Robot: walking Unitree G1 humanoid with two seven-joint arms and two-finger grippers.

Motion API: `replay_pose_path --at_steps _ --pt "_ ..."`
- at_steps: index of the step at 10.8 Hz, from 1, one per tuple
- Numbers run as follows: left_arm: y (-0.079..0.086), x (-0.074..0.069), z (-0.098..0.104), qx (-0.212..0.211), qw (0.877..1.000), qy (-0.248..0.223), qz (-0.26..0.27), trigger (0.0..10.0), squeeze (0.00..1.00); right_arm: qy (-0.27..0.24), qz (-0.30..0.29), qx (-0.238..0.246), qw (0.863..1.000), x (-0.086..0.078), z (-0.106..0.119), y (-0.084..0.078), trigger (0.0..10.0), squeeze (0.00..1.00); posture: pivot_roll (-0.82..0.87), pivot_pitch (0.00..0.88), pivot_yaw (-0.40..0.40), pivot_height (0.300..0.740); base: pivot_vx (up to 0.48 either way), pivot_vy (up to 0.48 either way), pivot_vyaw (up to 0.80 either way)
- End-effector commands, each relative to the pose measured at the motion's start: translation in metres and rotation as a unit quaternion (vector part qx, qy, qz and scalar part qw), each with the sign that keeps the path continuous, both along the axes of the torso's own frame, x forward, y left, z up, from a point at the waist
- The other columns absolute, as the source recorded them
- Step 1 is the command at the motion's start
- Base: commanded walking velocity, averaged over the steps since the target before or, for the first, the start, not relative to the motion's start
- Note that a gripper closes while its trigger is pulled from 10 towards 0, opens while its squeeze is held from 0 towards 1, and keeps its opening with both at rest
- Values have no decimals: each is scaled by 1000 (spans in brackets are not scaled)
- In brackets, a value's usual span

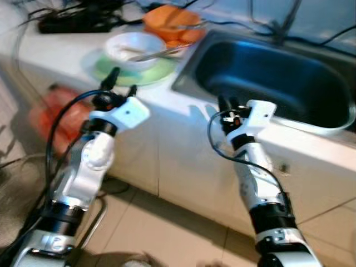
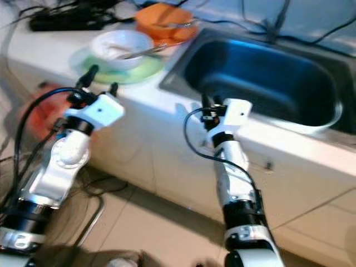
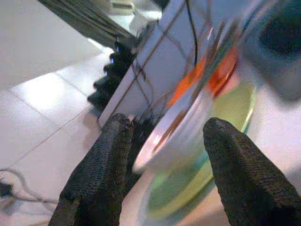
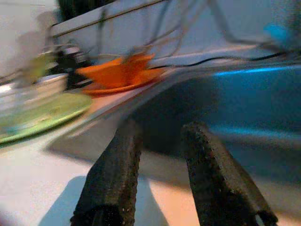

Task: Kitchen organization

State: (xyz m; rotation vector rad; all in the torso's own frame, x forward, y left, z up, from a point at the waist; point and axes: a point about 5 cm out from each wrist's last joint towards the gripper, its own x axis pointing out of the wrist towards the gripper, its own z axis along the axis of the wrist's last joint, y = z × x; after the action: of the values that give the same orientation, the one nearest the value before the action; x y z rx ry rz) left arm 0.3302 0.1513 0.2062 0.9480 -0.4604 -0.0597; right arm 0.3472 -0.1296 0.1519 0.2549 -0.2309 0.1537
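Blurred view: both grippers empty with fingers apart, left gripper (image 1: pixel 123 79) nearing the white bowl (image 1: pixel 133 47) on its green plate (image 1: pixel 146 74), right gripper (image 1: pixel 227 102) at the sink (image 1: pixel 267 78) edge; tidying seemingly not begun.

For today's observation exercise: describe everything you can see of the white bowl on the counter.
The white bowl is round, smooth and glossy, perhaps ceramic or plastic. It sits upright on a light green plate on the white counter, left of the steel sink and in front of an orange dish. A metal utensil rests in it, its handle sticking out over the rim toward the sink. The left hand is open just short of it, not touching.
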Motion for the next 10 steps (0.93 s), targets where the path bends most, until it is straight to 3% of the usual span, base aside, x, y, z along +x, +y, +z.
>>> replay_pose_path --at_steps 1,2,3,4,6,7,8,10 --pt "-5 -1 1 -2 1000 -6 -9 10000 0 1 -13 2 1000 -2 -1 -8 10000 0 79 95 -67 740 0 0 0" --pt "-4 -2 -3 -74 997 5 -19 10000 0 1 -14 4 1000 -2 -1 -8 10000 0 81 97 -64 740 0 0 0" --pt "-7 -4 -7 -152 987 28 -51 10000 0 1 -15 4 1000 -2 -1 -8 10000 0 81 97 -64 740 0 0 0" --pt "-12 -7 -9 -243 966 46 -81 10000 0 0 -16 5 1000 -2 -1 -8 10000 0 81 97 -64 740 0 0 0" --pt "-11 -7 -9 -311 944 55 -92 10000 0 0 -16 7 1000 -2 -1 -8 10000 0 81 97 -64 740 0 0 0" --pt "-9 -6 -12 -384 914 74 -106 10000 0 -1 -16 8 1000 -2 -1 -8 10000 0 81 97 -64 740 0 0 0" --pt "-9 -6 -16 -404 905 83 -107 10000 0 -1 -15 8 1000 -2 -1 -8 10000 0 80 98 -65 740 0 0 0" --pt "-9 -3 -29 -416 901 93 -82 10000 0 -1 -15 7 1000 -2 -1 -8 10000 0 82 97 -66 740 0 0 0"
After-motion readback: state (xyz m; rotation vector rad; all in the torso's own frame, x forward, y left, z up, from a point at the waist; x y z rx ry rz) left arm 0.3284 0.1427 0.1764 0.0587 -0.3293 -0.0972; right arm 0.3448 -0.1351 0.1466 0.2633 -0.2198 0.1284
